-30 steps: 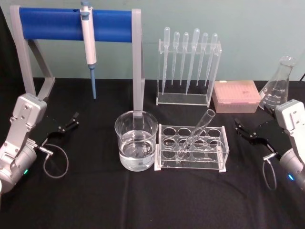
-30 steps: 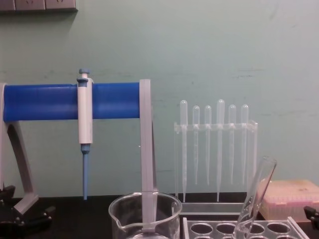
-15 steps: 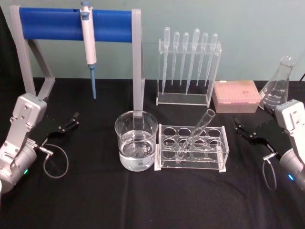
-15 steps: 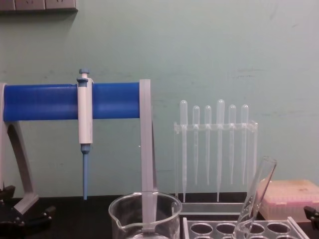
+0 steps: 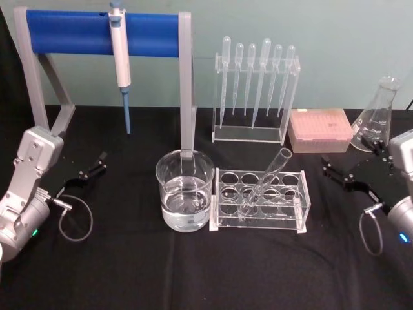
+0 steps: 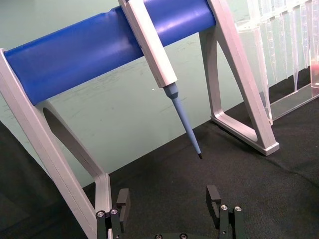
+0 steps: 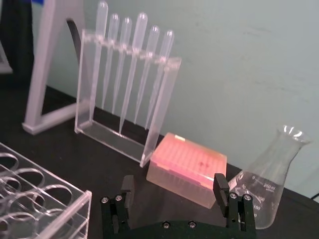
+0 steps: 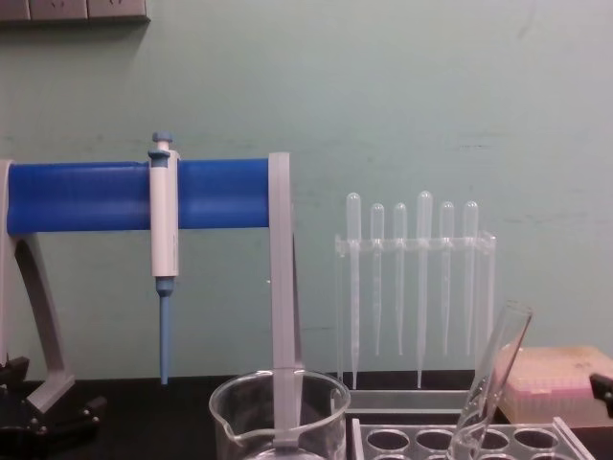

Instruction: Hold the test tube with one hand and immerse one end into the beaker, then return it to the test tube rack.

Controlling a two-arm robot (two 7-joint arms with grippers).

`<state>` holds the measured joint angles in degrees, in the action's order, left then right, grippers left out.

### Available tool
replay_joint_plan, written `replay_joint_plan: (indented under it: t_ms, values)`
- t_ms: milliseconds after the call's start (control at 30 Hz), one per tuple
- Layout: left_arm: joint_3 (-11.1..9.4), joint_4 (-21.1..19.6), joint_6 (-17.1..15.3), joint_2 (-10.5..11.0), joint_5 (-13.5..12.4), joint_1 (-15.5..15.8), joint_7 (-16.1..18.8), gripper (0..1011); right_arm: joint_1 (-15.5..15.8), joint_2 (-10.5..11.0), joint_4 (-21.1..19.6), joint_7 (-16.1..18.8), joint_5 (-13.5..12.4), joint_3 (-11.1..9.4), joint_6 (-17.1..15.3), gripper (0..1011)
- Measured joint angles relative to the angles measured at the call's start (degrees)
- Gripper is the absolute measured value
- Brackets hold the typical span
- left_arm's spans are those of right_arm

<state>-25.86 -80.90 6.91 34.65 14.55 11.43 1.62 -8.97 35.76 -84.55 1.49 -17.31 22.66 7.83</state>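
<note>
The test tube [image 5: 265,180] leans to the right in a hole of the clear rack [image 5: 261,200], its open rim up; from the chest it rises at the lower right, test tube [image 8: 494,381]. The beaker [image 5: 184,190], part full of clear liquid, stands just left of the rack, beaker [image 8: 279,416]. My right gripper [image 5: 327,168] hovers open to the right of the rack, apart from the tube, right gripper [image 7: 174,186] empty. Far to the left of the beaker, my left gripper [image 5: 92,166] rests open and empty, left gripper [image 6: 168,198].
A blue-barred grey stand [image 5: 103,33] holds a white-and-blue pipettor [image 5: 120,55] at the back left. Behind the rack stands a pipette holder [image 5: 255,90]. A pink tip box [image 5: 319,130] and a glass flask [image 5: 378,116] sit at the back right. Black cloth covers the table's front.
My right arm has shifted a little to the right and turned, its open gripper moving slightly away from the rack. The left arm, tube and beaker have stayed put.
</note>
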Motion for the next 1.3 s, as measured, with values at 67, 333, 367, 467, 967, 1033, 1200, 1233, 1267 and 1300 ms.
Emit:
replay_joint_plan:
  t_ms: [67,333,367,467,967,1033,1200,1233,1267,1300]
  values:
    - [0.0,0.0,0.0,0.0,0.0,0.0,0.0,1000,1.4,0.8,-2.1,1.0,-1.4,-1.3,0.0,1003]
    - [0.0,0.0,0.0,0.0,0.0,0.0,0.0,1000,7.7,4.8,-7.8,9.8,-11.0,-6.6,1.9,1003]
    - [0.0,0.0,0.0,0.0,0.0,0.0,0.0,1000,8.4,5.3,-8.3,11.0,-11.9,-7.1,2.1,1002]
    - [0.0,0.0,0.0,0.0,0.0,0.0,0.0,1000,10.9,7.0,-9.8,15.3,-15.2,-8.6,2.7,1003]
    - [0.0,0.0,0.0,0.0,0.0,0.0,0.0,1000,13.3,6.2,-13.3,26.4,-20.9,-7.7,-0.3,1003]
    - [0.0,0.0,0.0,0.0,0.0,0.0,0.0,1000,12.9,5.6,-13.5,26.6,-20.9,-7.2,-1.1,1002]
    - [0.0,0.0,0.0,0.0,0.0,0.0,0.0,1000,11.6,3.3,-13.7,26.6,-20.3,-6.0,-3.3,1003]
    - [0.0,0.0,0.0,0.0,0.0,0.0,0.0,1000,11.4,2.8,-13.7,26.5,-20.2,-5.8,-3.7,1003]
    - [0.0,0.0,0.0,0.0,0.0,0.0,0.0,1000,11.2,2.5,-13.7,26.4,-20.1,-5.7,-3.9,1003]
    - [0.0,0.0,0.0,0.0,0.0,0.0,0.0,1000,11.0,2.2,-13.6,26.2,-19.9,-5.5,-4.1,1003]
